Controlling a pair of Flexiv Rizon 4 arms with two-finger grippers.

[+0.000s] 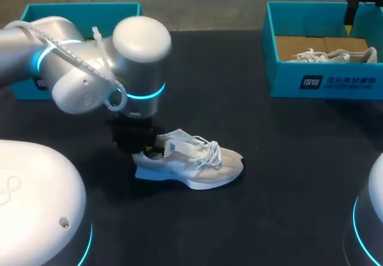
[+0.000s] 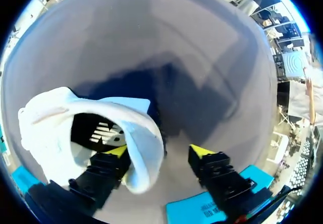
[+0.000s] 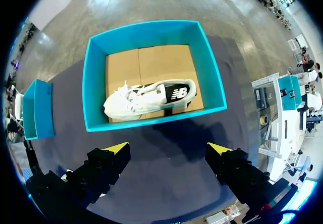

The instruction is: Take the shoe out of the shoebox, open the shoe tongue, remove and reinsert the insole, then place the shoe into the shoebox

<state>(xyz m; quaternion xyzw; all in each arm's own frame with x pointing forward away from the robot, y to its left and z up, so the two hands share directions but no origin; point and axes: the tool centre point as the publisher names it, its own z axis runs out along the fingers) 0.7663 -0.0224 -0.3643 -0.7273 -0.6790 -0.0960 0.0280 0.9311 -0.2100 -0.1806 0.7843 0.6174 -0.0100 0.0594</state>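
Lying on its sole on the dark table (image 1: 269,176), roughly at the middle, the shoe (image 1: 194,163) points its toe toward the robot's right and its heel toward the left arm. The left gripper (image 2: 159,153) is down at the heel end. In the left wrist view one yellow-tipped finger sits inside the shoe's mouth against the white collar (image 2: 144,143), while the other stands clear of it over bare table. The fingers are spread and clamp nothing.

The step in hand looks like letting go of the shoe just set down on the table and drawing the gripper away. To do it well, the inner finger would need to come out of the mouth without catching on the collar wall. The shoe is light and unheld, so a sideways pull could drag or tip it — the right arm could steady the toe.

The right gripper (image 3: 169,149) hangs well away above the right box (image 1: 281,80), its fingers wide apart and empty. That teal box has a brown cardboard floor, and a second shoe (image 1: 332,55) stands in it on its sole. The left box (image 1: 78,7), also teal, stands at the table's far left corner — the arm hides its inside, so its contents cannot be told.
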